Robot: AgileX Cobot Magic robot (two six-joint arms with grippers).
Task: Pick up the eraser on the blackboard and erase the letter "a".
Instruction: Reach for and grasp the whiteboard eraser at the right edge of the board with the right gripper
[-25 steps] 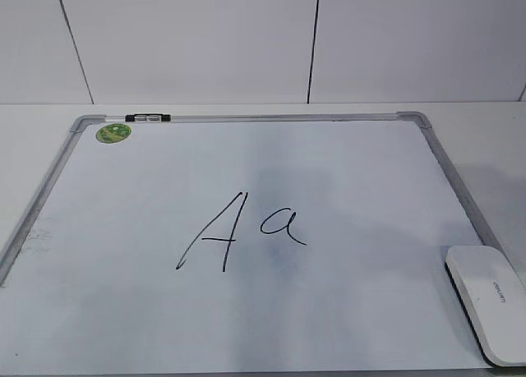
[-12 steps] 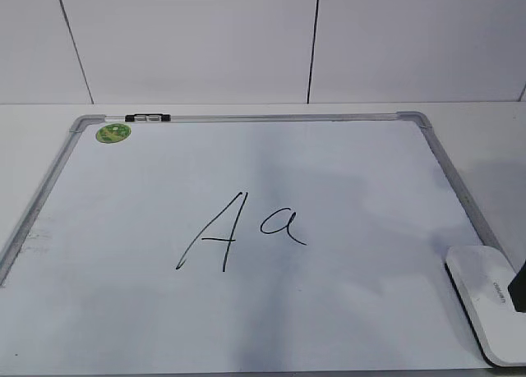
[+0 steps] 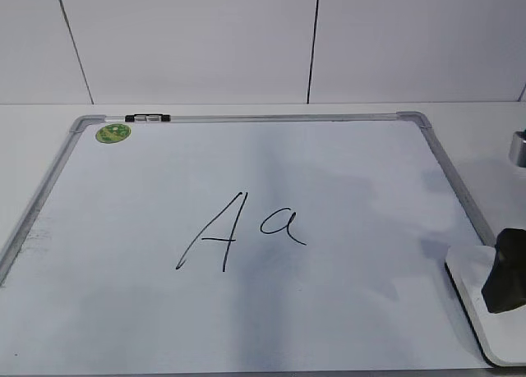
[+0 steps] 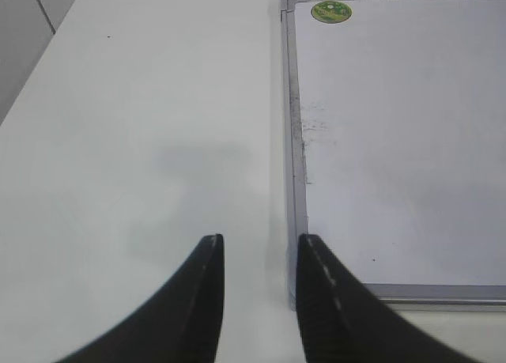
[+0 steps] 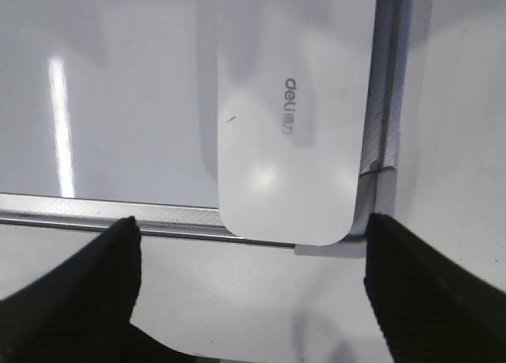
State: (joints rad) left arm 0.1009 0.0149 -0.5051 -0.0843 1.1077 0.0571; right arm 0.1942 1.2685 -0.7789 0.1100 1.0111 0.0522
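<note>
Eraser (image 5: 288, 114) beyond spread right fingers (image 5: 87, 284)

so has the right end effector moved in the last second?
Yes. The right end effector came in from the right edge and now sits over the eraser at the whiteboard's corner.

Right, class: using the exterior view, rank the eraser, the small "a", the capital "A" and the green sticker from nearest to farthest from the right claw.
1. eraser, directly under the right claw, bottom right corner.
2. letter "a", board centre.
3. capital "A", just left of it.
4. green sticker, far top left corner.
</note>
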